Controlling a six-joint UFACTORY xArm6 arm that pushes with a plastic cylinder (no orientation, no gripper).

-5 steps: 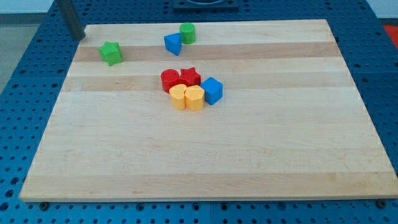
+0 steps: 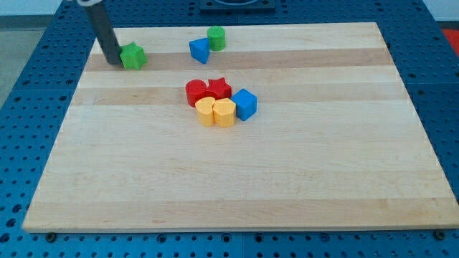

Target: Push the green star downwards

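Observation:
The green star lies near the top left of the wooden board. My tip is on the board right at the star's left side, touching it or nearly so. The dark rod rises from there to the view's top left.
A blue block and a green cylinder sit together at the top middle. In the middle is a cluster: a red cylinder, a red star, a blue cube and two yellow blocks.
My tip has moved from off the board's top left corner down and right to the star's left side. The star has shifted slightly up and right.

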